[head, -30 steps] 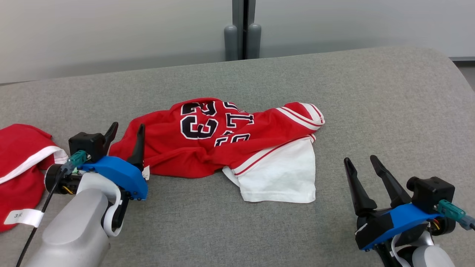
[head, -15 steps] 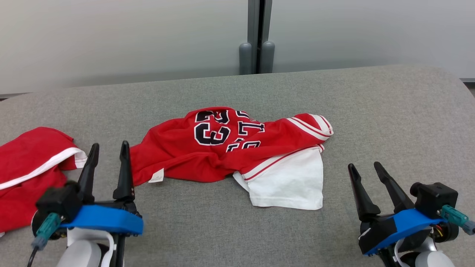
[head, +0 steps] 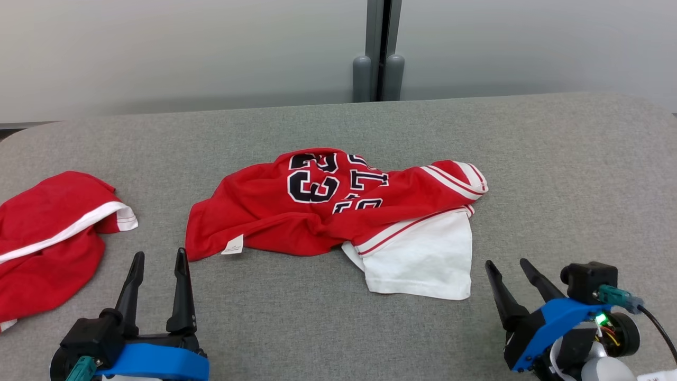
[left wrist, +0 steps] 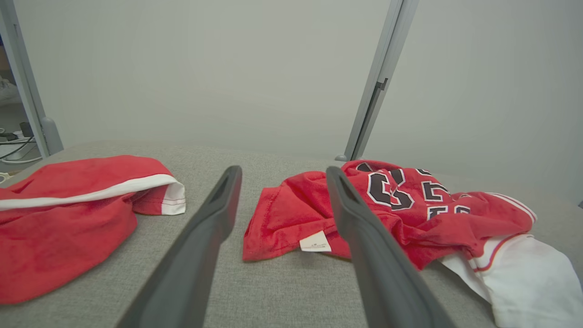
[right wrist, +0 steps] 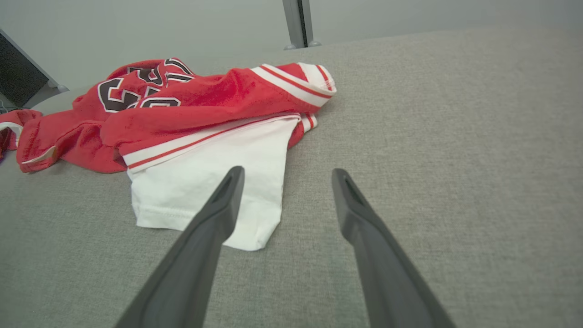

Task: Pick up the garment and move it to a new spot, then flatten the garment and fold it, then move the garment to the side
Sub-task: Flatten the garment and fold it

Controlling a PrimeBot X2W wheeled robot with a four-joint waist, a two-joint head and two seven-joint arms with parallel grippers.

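**Jersey down mid-table, both grippers wide and empty**

Head view first: the garment [head: 317, 211], a red jersey with black-and-white numerals, lies crumpled in the centre of the grey padded surface [head: 555, 159]. Its white panel [head: 423, 259] spills toward the lower right. A small white label [head: 232, 245] shows at its lower-left hem. At the lower left, the left gripper [head: 159, 254] points up the frame, fingers spread, holding nothing, tips just short of that hem. At the lower right, the right gripper [head: 505, 262] is spread as well, empty, just beside the white panel's corner. A second red piece [head: 47, 238] with a white band sits at the left edge, apart from the jersey. A grey post [head: 378, 79] stands at top centre.

Left wrist view: the two dark fingers rise parted from the bottom edge. The jersey [left wrist: 410, 214] lies centre-right, its label between the fingertips, and the second red piece [left wrist: 68, 228] is at the left.

Right wrist view: fingers parted again. The left one overlaps the white panel [right wrist: 214, 182] in the frame, though I cannot tell if it touches. The red body [right wrist: 191, 105] fills the upper left.
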